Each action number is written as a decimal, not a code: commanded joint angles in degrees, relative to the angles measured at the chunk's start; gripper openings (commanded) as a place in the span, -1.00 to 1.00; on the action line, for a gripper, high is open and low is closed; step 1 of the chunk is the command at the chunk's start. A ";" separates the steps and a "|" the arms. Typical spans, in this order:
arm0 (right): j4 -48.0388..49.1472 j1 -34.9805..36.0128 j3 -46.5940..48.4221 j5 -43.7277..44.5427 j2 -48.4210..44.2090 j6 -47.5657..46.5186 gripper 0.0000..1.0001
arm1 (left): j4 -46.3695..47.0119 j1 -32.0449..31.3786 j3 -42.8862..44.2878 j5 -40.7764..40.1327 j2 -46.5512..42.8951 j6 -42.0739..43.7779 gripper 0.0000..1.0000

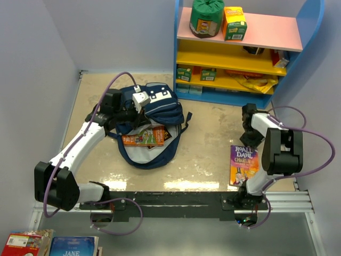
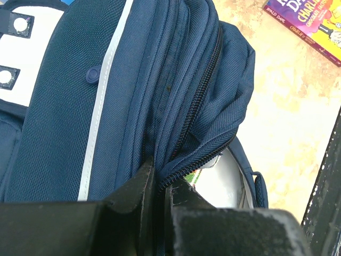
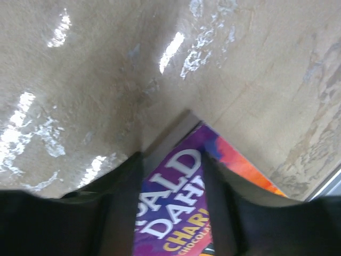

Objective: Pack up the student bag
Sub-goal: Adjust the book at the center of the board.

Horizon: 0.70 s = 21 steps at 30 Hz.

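The student bag (image 1: 157,109), navy with white patches, lies open on the table left of centre. An orange book (image 1: 144,137) sticks out of its mouth. My left gripper (image 1: 128,114) is shut on the bag's zipper edge (image 2: 184,165). In the left wrist view (image 2: 160,184) the jaws pinch the navy fabric, and a white lining with a book edge shows inside. A purple Roald Dahl book (image 1: 244,162) lies flat at the right. My right gripper (image 1: 250,136) is open just above its top corner. In the right wrist view (image 3: 170,176) the fingers straddle the book (image 3: 176,213).
A blue shelf unit (image 1: 240,48) stands at the back right, with a green pack (image 1: 206,16) and an orange-green box (image 1: 234,22) on top. More books (image 1: 26,242) lie beyond the near edge at bottom left. A black rail (image 1: 176,200) runs along the front.
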 commanded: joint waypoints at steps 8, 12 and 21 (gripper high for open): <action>3.88 7.07 -5.41 -6.23 -3.97 1.81 -1.00 | 7.15 0.28 2.82 1.32 -0.96 1.31 -1.00; 3.62 15.18 -4.53 -9.39 -3.44 6.81 -1.00 | 6.45 0.28 3.09 0.97 -1.13 1.66 -1.00; 5.99 33.47 5.72 -16.16 0.50 12.19 -1.00 | 5.83 0.71 2.12 -0.61 -2.45 2.19 -1.00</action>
